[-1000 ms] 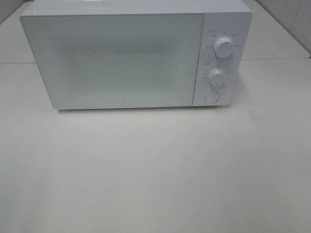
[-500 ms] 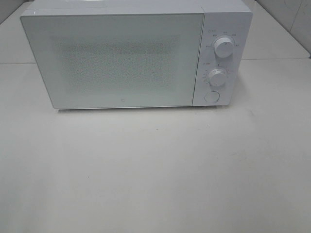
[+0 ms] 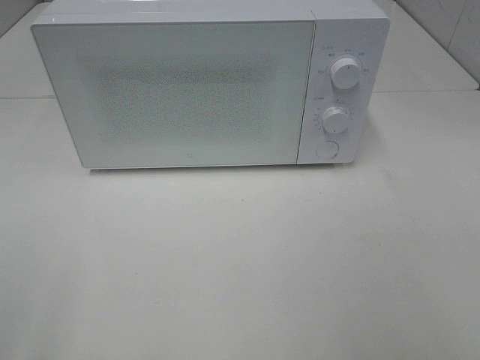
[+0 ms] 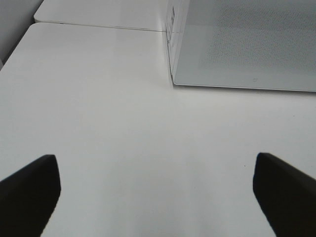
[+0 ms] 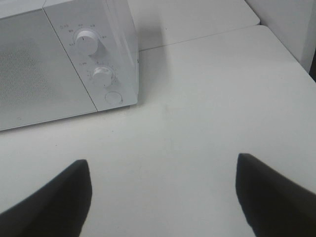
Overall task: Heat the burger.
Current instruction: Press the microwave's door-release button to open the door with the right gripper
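The left end effector (image 4: 157,170) gapes above tabletop (image 4: 123,113), microwave (image 4: 247,44) corner ahead.

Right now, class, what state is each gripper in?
Left gripper: open, holding nothing.
Right gripper: open, holding nothing.

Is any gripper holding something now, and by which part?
Nothing is held: the left gripper and the right gripper are both open and empty.
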`<state>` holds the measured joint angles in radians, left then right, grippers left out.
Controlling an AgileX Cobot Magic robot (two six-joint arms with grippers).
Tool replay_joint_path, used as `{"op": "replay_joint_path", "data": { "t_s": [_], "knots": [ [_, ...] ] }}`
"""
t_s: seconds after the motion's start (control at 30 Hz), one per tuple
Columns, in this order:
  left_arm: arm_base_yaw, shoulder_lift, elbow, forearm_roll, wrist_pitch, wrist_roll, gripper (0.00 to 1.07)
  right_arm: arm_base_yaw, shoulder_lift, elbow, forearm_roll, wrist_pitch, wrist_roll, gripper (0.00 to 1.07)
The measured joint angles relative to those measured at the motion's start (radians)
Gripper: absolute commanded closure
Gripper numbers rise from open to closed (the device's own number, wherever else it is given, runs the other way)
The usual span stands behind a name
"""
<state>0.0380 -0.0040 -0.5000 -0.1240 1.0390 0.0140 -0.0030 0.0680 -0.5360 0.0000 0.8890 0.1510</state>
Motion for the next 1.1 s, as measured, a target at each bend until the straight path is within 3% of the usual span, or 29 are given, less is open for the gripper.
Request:
{"op": "replay_joint_path", "data": {
  "t_s": [0.4, 0.87, 1.1],
  "knots": [
    [0.000, 0.000, 0.000, 0.000, 0.000, 0.000, 0.08, 0.000, 0.210, 0.000, -0.006, -0.218, -0.002, 0.31],
    [0.000, 0.000, 0.000, 0.000, 0.000, 0.000, 0.08, 0.000, 0.568, 0.003, -0.007, -0.502, -0.001, 0.31],
    [0.000, 0.000, 0.000, 0.000, 0.000, 0.000, 0.08, 0.000, 0.709, 0.107, -0.022, -0.772, 0.016, 0.31]
  ]
}}
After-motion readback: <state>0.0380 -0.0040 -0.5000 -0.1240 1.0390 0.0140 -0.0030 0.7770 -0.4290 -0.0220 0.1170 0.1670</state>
